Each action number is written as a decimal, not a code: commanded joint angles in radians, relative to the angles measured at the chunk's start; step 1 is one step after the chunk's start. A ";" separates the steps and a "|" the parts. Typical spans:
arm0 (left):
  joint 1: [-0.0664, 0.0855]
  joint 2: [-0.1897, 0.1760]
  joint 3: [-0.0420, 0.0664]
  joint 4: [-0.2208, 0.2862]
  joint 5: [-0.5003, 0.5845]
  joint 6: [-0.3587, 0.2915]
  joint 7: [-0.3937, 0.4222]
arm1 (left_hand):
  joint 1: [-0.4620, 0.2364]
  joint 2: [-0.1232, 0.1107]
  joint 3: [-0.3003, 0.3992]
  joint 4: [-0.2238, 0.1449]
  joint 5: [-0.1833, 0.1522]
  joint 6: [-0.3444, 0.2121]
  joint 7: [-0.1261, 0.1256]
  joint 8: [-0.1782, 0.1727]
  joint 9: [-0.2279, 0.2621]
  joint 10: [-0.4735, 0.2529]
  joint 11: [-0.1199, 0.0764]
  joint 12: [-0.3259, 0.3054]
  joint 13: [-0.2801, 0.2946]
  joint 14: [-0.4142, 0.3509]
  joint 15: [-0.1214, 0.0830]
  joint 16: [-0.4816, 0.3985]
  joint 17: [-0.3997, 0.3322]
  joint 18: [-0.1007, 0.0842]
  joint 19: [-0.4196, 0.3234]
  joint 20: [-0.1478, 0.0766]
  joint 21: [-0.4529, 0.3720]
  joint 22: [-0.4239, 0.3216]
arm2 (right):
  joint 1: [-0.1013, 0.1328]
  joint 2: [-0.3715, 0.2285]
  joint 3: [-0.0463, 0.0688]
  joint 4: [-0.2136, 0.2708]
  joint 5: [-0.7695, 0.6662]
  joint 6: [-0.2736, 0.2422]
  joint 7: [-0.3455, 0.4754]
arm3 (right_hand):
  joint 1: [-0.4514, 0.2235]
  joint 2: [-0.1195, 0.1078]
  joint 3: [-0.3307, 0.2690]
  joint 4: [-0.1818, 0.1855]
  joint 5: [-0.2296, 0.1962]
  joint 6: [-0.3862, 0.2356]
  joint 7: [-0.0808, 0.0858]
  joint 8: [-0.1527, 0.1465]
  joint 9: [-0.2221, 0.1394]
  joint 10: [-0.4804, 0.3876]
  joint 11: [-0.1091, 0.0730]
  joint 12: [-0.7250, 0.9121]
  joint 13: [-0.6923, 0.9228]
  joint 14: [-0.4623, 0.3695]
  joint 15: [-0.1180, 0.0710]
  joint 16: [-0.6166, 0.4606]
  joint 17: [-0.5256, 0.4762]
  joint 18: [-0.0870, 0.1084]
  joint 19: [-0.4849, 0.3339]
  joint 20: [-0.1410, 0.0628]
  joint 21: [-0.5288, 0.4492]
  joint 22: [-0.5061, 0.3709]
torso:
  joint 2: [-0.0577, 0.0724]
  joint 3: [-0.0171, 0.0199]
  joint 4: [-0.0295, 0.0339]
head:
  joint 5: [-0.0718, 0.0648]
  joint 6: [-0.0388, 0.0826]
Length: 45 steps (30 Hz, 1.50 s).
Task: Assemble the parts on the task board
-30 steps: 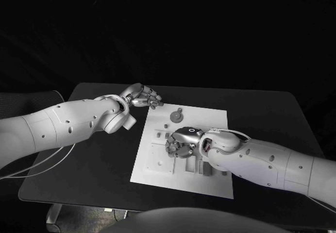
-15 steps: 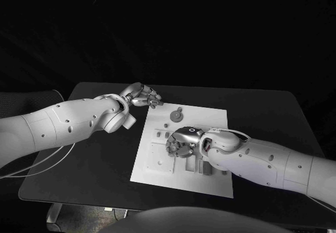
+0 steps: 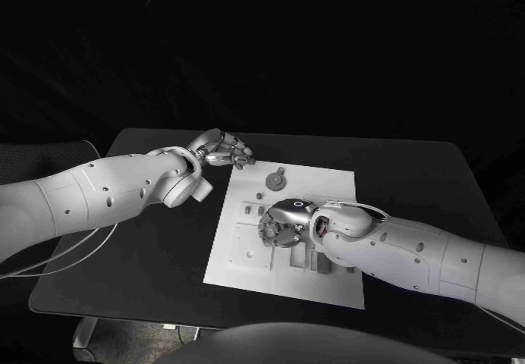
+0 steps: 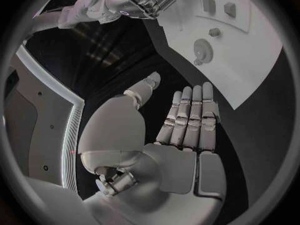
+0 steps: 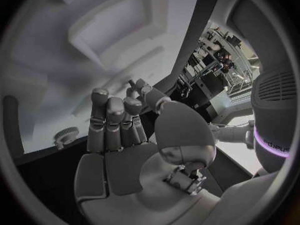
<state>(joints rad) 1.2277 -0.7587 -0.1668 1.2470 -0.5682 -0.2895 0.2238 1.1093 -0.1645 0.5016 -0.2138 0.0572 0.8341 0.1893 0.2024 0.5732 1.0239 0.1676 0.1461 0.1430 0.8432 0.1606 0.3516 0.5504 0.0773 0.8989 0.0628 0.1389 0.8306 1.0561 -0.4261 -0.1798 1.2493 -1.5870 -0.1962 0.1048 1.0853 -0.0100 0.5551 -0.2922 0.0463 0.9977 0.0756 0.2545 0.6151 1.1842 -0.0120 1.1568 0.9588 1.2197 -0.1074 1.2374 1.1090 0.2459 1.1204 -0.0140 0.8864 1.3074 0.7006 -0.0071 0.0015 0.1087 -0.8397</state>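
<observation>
Presently, the right hand [image 3: 282, 224] is held over the task board [image 3: 328, 182], fingers curled, nothing gripped; the left hand [image 3: 222, 149] is held open beyond its far-left corner.

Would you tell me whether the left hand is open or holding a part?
Open: in its wrist view the left hand has straight fingers with nothing between them, off the task board.

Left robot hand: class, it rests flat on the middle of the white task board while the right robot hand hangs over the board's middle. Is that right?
Not quite. The left robot hand is off the task board, over the black table beyond the board's far left corner, as the head view shows. The right robot hand does hang over the board's middle.
</observation>
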 commanded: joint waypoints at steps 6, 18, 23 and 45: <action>0.001 0.001 0.001 0.002 0.006 0.002 0.009 | -0.003 0.004 0.002 0.000 -0.002 0.004 0.004 0.003 -0.001 0.007 0.002 -0.007 -0.002 -0.005 0.005 -0.005 0.002 0.019 -0.007 0.002 -0.006 0.001 | -0.005 -0.002 -0.006 -0.006 -0.014 0.019 -0.016 | 0.007 -0.049 -0.008 0.002 0.007 -0.055 0.050 -0.047 -0.029 -0.015 0.024 -0.007 0.005 -0.008 0.014 0.004 0.002 0.016 -0.008 0.000 0.005 0.017 | 0.000 -0.0005 0.0001 | -0.001 -0.002; 0.001 -0.001 0.001 0.001 0.006 0.000 0.008 | -0.003 0.004 0.002 0.000 -0.002 0.004 0.004 0.003 -0.002 0.008 0.002 -0.007 -0.002 -0.005 0.005 -0.005 0.002 0.020 -0.007 0.002 -0.007 0.002 | -0.005 -0.009 -0.006 -0.003 -0.001 -0.017 -0.017 | 0.013 -0.079 -0.017 0.003 0.006 -0.154 0.084 -0.101 -0.056 -0.043 0.056 -0.010 0.007 -0.026 0.044 0.007 0.007 0.016 -0.018 0.009 0.002 0.017 | 0.000 0.0003 -0.0008 | -0.003 0.000; 0.001 -0.002 0.001 0.000 0.006 0.000 0.008 | -0.003 0.004 0.002 0.000 -0.002 0.004 0.004 0.003 -0.002 0.008 0.002 -0.008 -0.002 -0.005 0.005 -0.005 0.002 0.020 -0.007 0.002 -0.007 0.002 | -0.005 -0.025 -0.006 0.015 0.003 -0.037 -0.018 | 0.014 -0.082 -0.018 0.003 0.007 -0.163 0.087 -0.106 -0.059 -0.046 0.060 -0.009 0.008 -0.028 0.047 0.008 0.008 0.016 -0.019 0.011 0.001 0.017 | 0.000 0.0006 -0.0009 | -0.005 0.002; 0.001 -0.011 0.001 -0.009 0.008 0.002 0.010 | -0.002 0.003 0.002 0.000 -0.002 0.002 0.004 0.002 -0.004 0.008 0.002 -0.009 -0.002 -0.004 0.005 -0.006 0.003 0.020 -0.007 0.002 -0.007 0.002 | 0.088 -0.262 0.064 0.193 0.193 -0.091 -0.005 | -0.011 -0.094 -0.025 0.014 0.006 -0.160 0.089 -0.102 -0.063 -0.042 0.062 0.002 0.009 -0.021 0.050 0.016 0.009 0.016 -0.010 0.011 0.007 0.017 | -0.001 0.0001 -0.0038 | -0.022 0.031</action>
<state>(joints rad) 1.2277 -0.7706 -0.1669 1.2370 -0.5670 -0.2892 0.2234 1.1093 -0.1645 0.5016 -0.2138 0.0572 0.8341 0.1893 0.2024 0.5712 1.0275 0.1712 0.1424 0.1415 0.8432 0.1606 0.3516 0.5518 0.0844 0.8989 0.0628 0.1351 0.8321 1.1458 -0.6846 -0.1138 1.4343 -1.4485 -0.2723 0.0919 1.0818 -0.1056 0.5341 -0.2813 0.0465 0.8349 0.1619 0.1527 0.5528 1.1384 0.0484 1.1523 0.9670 1.1944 -0.0600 1.2491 1.1165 0.2453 1.1059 0.0004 0.8901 1.3073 0.6998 -0.0069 -0.0012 0.0889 -0.8121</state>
